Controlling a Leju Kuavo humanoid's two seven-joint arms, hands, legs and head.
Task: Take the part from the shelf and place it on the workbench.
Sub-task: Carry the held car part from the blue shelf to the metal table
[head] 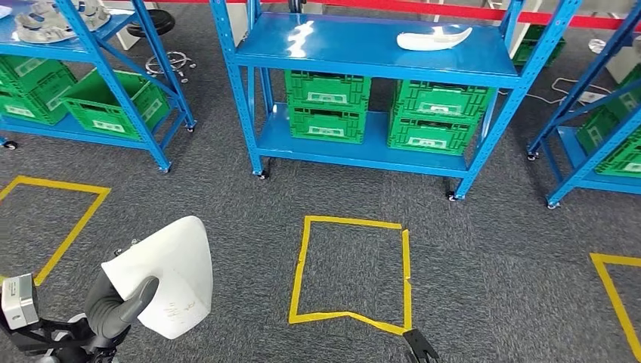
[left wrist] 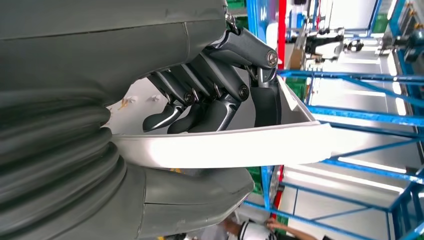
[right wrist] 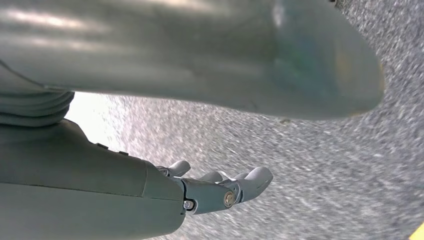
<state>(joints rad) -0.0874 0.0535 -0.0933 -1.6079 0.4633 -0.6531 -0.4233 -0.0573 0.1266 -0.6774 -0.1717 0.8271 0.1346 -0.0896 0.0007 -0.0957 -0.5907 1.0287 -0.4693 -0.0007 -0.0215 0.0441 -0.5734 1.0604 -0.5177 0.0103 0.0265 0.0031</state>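
Note:
My left hand grips a white curved panel part at the lower left of the head view, thumb across its face. In the left wrist view the dark fingers press on one side of the white part and the thick thumb lies on the other. A second white part lies on the top board of the middle blue shelf. My right hand hangs over the grey carpet holding nothing, fingers loosely extended; its dark fingertips peek in at the bottom edge.
Green crates fill the lower boards of the blue shelves. More blue shelves stand at left and right. Yellow tape squares mark the grey carpet. A person's arm shows in the left wrist view.

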